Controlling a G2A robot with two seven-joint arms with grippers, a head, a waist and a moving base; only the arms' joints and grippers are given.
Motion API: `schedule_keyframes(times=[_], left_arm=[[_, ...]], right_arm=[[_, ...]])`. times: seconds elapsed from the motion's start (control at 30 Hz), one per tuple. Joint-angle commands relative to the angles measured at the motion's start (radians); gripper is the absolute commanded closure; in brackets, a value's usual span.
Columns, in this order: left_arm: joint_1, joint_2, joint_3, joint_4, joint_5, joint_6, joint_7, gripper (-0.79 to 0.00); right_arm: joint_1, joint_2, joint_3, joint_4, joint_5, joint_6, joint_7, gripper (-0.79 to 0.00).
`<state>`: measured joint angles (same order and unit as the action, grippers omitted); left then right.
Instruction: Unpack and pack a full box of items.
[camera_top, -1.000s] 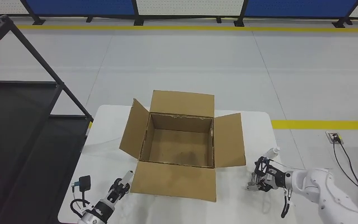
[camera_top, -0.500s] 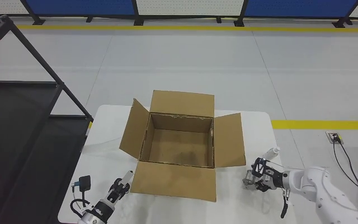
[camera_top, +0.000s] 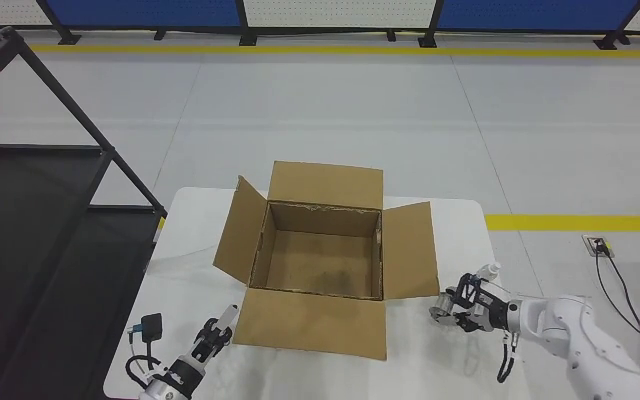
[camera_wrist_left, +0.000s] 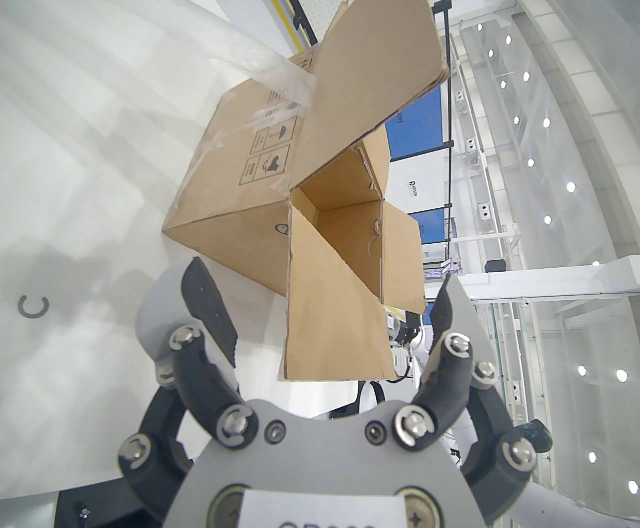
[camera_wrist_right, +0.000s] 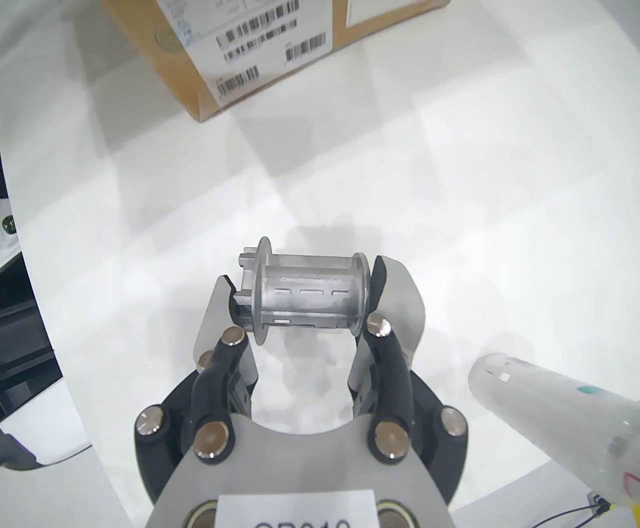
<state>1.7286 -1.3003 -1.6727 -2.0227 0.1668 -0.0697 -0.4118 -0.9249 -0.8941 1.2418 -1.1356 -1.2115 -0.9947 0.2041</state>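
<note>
An open cardboard box (camera_top: 318, 262) stands in the middle of the white table (camera_top: 190, 250) with all flaps spread; its inside looks bare. To the right of the box, my right gripper (camera_top: 447, 309) is shut on a small grey metal spool (camera_wrist_right: 306, 296), held at the tabletop. The spool (camera_top: 440, 309) is gripped across its two end flanges. At the table's front left, near the box's front flap, my left gripper (camera_top: 212, 339) is open and holds nothing. In the left wrist view the box (camera_wrist_left: 320, 200) lies beyond the left gripper (camera_wrist_left: 330, 320).
A white bottle (camera_top: 487, 272) lies on the table beside the right gripper, also seen as the bottle (camera_wrist_right: 555, 415) in the right wrist view. A small black device with a cable (camera_top: 148, 328) sits by the left arm. A black rack (camera_top: 60, 250) stands left of the table.
My right gripper has just closed on the spool. The left arm has stayed still.
</note>
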Motion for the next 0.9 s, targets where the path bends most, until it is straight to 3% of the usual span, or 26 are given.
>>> schedule_keyframes(times=[0.0, 0.33, 0.57, 0.73, 0.87], left_arm=[[0.0, 0.0, 0.0, 0.0, 0.0, 0.0, 0.0, -0.785], [0.0, 0.0, 0.0, 0.0, 0.0, 0.0, 0.0, -0.785], [0.0, 0.0, 0.0, 0.0, 0.0, 0.0, 0.0, -0.785], [0.0, 0.0, 0.0, 0.0, 0.0, 0.0, 0.0, -0.785], [0.0, 0.0, 0.0, 0.0, 0.0, 0.0, 0.0, -0.785]], right_arm=[[-0.019, 0.008, 0.039, -0.022, 0.021, 0.006, -0.029, 0.0], [-0.18, 0.055, 0.26, -0.231, 0.063, 0.086, -0.034, 0.0], [-0.345, 0.065, 0.404, -0.456, 0.171, 0.219, -0.062, 0.0], [-0.436, 0.059, 0.44, -0.617, 0.244, 0.31, -0.089, 0.0], [-0.437, 0.051, 0.399, -0.698, 0.285, 0.355, -0.064, 0.0]])
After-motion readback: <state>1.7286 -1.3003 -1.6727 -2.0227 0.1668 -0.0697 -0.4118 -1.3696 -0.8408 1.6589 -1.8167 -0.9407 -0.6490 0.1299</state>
